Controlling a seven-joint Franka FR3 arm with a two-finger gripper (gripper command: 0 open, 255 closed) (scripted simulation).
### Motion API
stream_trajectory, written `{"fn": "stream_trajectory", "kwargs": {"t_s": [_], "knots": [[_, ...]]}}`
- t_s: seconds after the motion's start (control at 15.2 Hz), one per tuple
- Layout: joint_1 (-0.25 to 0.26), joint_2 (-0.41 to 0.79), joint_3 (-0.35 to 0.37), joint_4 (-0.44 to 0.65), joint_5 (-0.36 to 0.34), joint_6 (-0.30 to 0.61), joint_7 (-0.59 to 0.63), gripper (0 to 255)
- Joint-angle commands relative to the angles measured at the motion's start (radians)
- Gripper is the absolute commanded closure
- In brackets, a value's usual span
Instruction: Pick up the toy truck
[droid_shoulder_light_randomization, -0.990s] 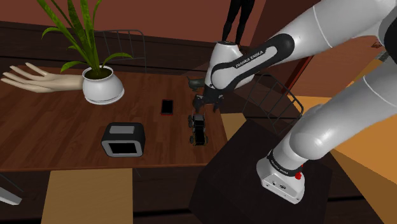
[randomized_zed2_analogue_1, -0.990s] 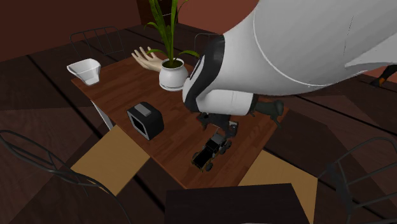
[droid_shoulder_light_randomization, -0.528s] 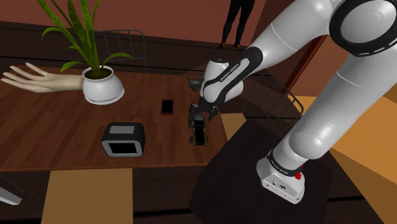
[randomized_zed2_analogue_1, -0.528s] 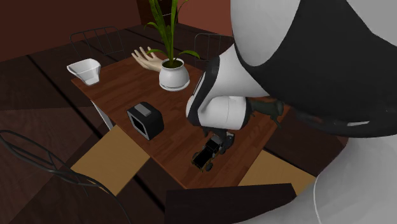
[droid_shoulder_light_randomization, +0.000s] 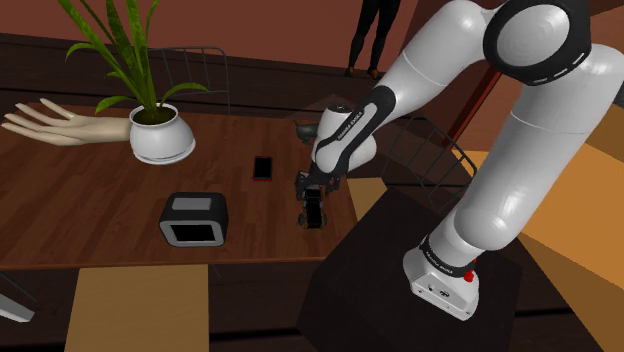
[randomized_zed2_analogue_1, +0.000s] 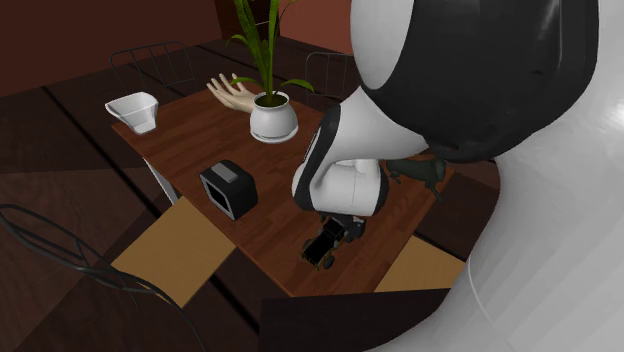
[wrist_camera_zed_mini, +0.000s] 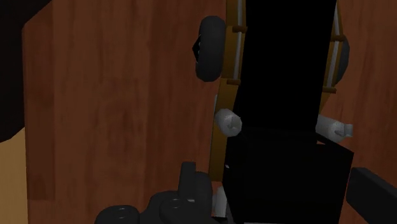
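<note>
The toy truck (droid_shoulder_light_randomization: 313, 211) is black with dark wheels and yellowish side rails, and it stands near the wooden table's (droid_shoulder_light_randomization: 90, 200) front edge, by the corner closest to the stand. In the second exterior view the truck (randomized_zed2_analogue_1: 323, 247) sits just under the white wrist. My gripper (droid_shoulder_light_randomization: 312, 189) is low over the truck's far end. Seen from the wrist, the truck (wrist_camera_zed_mini: 280, 83) lies lengthwise and the gripper (wrist_camera_zed_mini: 280, 191) is open, with its fingers on either side of the black cab. Contact between fingers and cab cannot be made out.
A black box-shaped appliance (droid_shoulder_light_randomization: 195, 220) stands to the shoulder view's left of the truck. A small dark flat device (droid_shoulder_light_randomization: 262, 167), a white potted plant (droid_shoulder_light_randomization: 160, 135) and a mannequin hand (droid_shoulder_light_randomization: 55, 125) lie farther back. A white tray (randomized_zed2_analogue_1: 135, 110) sits at the far corner. A wire chair (droid_shoulder_light_randomization: 440, 150) stands beside the table.
The arm has swung down and the gripper has dropped from above the truck to straddle its cab. The truck has not moved.
</note>
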Motion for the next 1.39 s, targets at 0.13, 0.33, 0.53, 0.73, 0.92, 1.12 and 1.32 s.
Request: {"fn": "stream_trajectory", "kwargs": {"t_s": [0.13, 0.33, 0.53, 0.73, 0.92, 1.12, 1.32], "knots": [[0.000, 0.008, 0.000, 0.001, 0.000, 0.008, -0.001, 255], [0.000, 0.009, 0.000, 0.002, 0.000, 0.007, -0.001, 255], [0.000, 0.009, -0.001, 0.003, -0.001, 0.007, -0.001, 255], [-0.001, -0.030, 0.000, -0.005, 0.001, -0.024, 0.002, 255], [-0.002, -0.080, 0.001, -0.009, 0.000, -0.070, 0.007, 255], [-0.002, -0.130, 0.000, -0.011, -0.002, -0.118, 0.012, 255], [-0.003, -0.177, 0.000, -0.011, -0.003, -0.166, 0.017, 255]]}}
